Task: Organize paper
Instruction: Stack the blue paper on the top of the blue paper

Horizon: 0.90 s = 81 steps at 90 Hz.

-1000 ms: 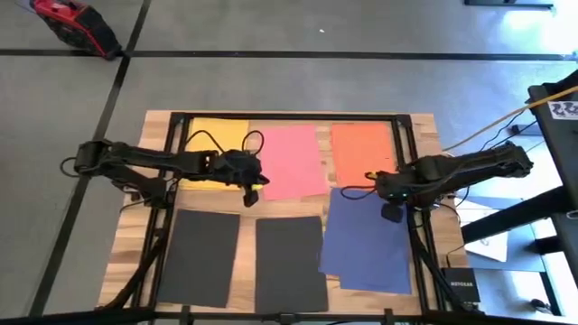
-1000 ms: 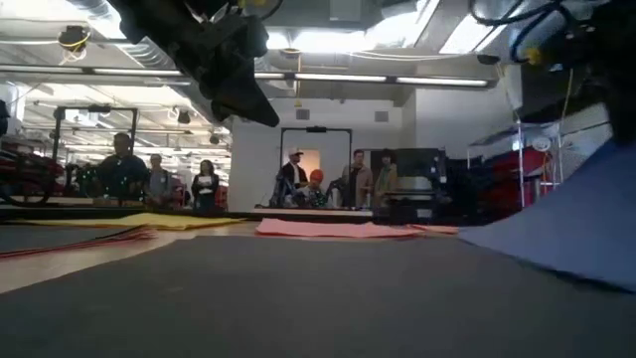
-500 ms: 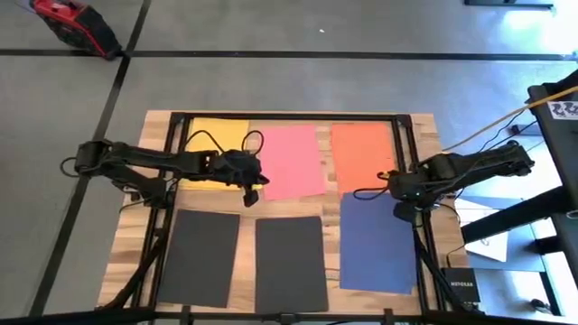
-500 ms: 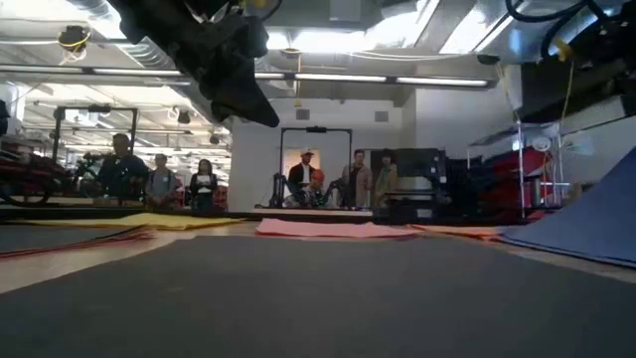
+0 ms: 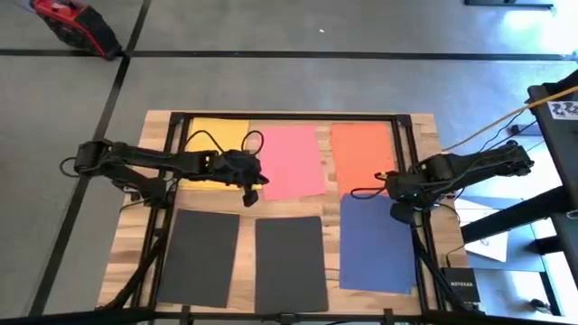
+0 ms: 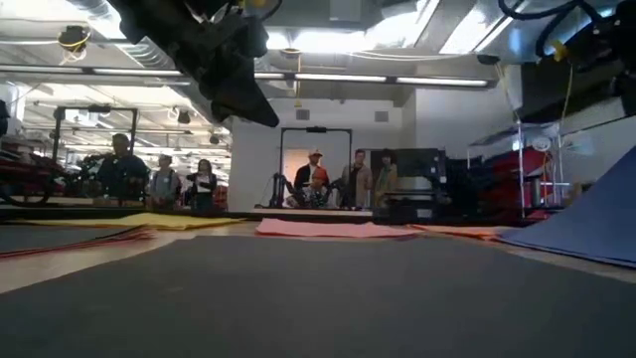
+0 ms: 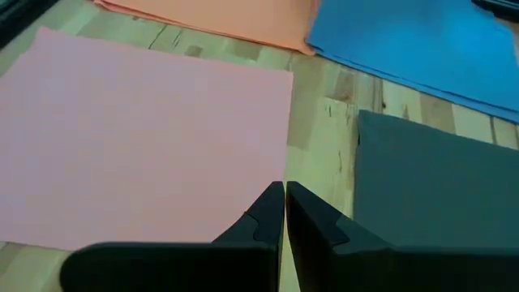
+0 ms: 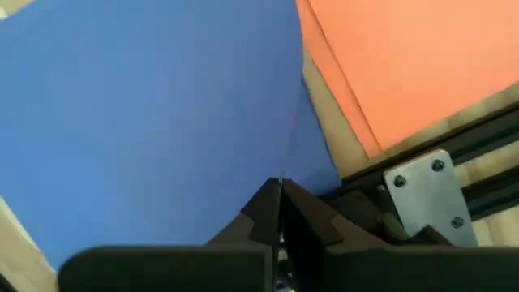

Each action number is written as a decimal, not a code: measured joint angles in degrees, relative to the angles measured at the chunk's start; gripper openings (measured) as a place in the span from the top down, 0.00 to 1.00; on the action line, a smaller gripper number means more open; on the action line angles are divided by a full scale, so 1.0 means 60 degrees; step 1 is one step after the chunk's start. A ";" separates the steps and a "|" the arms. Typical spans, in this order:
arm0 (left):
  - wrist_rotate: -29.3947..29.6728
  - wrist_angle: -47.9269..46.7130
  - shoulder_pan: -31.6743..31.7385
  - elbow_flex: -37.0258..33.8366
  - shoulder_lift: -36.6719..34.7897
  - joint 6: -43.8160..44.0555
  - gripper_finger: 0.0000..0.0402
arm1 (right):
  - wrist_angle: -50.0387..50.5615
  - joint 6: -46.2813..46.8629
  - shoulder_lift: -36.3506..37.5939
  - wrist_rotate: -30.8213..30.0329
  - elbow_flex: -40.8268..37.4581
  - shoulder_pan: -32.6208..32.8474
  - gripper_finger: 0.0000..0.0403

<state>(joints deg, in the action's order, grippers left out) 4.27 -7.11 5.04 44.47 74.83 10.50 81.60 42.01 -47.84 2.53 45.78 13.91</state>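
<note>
Sheets of paper lie in six places on the wooden table. Yellow [image 5: 217, 144], pink [image 5: 291, 161] and orange [image 5: 361, 155] sheets form the far row. Two black sheets [image 5: 200, 255] [image 5: 289, 262] and dark blue paper [image 5: 375, 244] form the near row. My left gripper [image 5: 256, 186] is shut and hangs in the air above the pink sheet's near left corner [image 7: 162, 130]. My right gripper [image 5: 398, 213] is shut on a blue sheet at its far right corner. My right gripper pinches the blue sheet's right edge near its far right corner [image 8: 302, 162] between its two fingers. The fingers come from above, slanting in from the table's right. That side of the sheet is raised [image 6: 591, 224]; the remainder slopes down onto the table.
Black metal rails [image 5: 411, 153] with a bracket [image 8: 422, 191] frame the tabletop, close to my right gripper. Bare wood shows between the sheets [image 7: 324, 122]. Several people [image 6: 338, 184] stand in the room beyond the far edge.
My right gripper has gone a little toward the table's right edge, still shut on the blue sheet. The sheet, skewed and lying nearer the middle black sheet before, has turned about and slid right. It now lies square below the orange sheet.
</note>
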 joint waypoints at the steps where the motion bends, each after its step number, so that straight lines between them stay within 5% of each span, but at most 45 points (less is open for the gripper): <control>1: 0.0000 0.0002 0.0000 0.0000 0.0000 0.0000 1.00 | -0.0017 0.0006 -0.0003 0.0025 -0.0024 0.0000 1.00; 29: 0.0004 -0.0007 0.0000 0.0000 0.0000 0.0000 1.00 | -0.0499 0.0324 -0.0032 0.0297 -0.0488 0.0326 1.00; 56: 0.0004 -0.0004 0.0000 0.0000 0.0003 -0.0014 1.00 | -0.0071 0.2259 -0.0028 0.0196 -0.0492 0.1087 0.99; 81: 0.0000 0.0004 -0.0001 0.0000 0.0000 -0.0036 1.00 | -0.0114 0.3239 -0.0032 0.0283 -0.0492 0.1180 0.78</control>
<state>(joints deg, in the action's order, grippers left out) 4.27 -7.09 5.03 44.47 74.83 10.28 80.92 61.44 -48.03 4.22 42.83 20.99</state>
